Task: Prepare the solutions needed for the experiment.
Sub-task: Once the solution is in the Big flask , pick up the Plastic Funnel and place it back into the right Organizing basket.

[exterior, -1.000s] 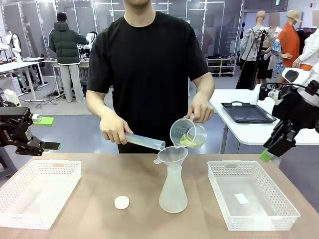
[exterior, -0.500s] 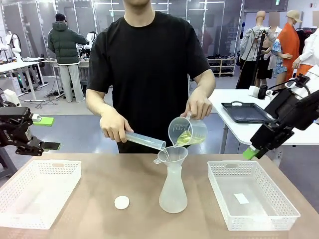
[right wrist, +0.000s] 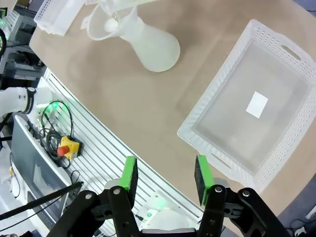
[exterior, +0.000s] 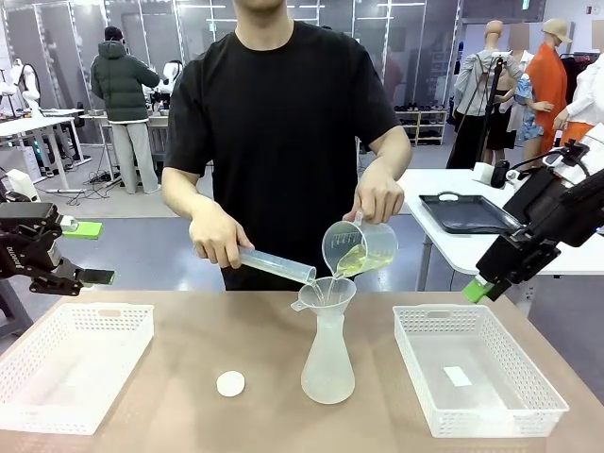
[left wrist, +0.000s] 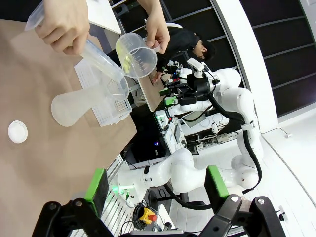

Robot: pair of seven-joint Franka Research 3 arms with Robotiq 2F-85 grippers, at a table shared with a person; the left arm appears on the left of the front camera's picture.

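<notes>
A person across the table tilts a clear measuring cup (exterior: 359,247) and a graduated cylinder (exterior: 274,266) over a funnel (exterior: 326,291). The funnel sits in a frosted conical flask (exterior: 328,363) at the table's middle. The pale yellow-green solutions (exterior: 349,264) run from the cup into the funnel. My left gripper (exterior: 87,253) hangs open off the table's left side, far from the flask (left wrist: 74,106). My right gripper (exterior: 477,290) hovers open above the right basket, nothing between its green pads (right wrist: 129,173). The flask (right wrist: 153,47) lies ahead of it.
A small white cap (exterior: 230,383) lies left of the flask. White mesh baskets stand at the left (exterior: 71,363) and right (exterior: 477,368); the right one (right wrist: 252,113) holds a small white slip. A black tray (exterior: 469,213) sits on a table behind.
My right arm swung inward and to the left, its gripper now nearer the right basket. The person tipped the cup further over the funnel. My left arm stayed still.
</notes>
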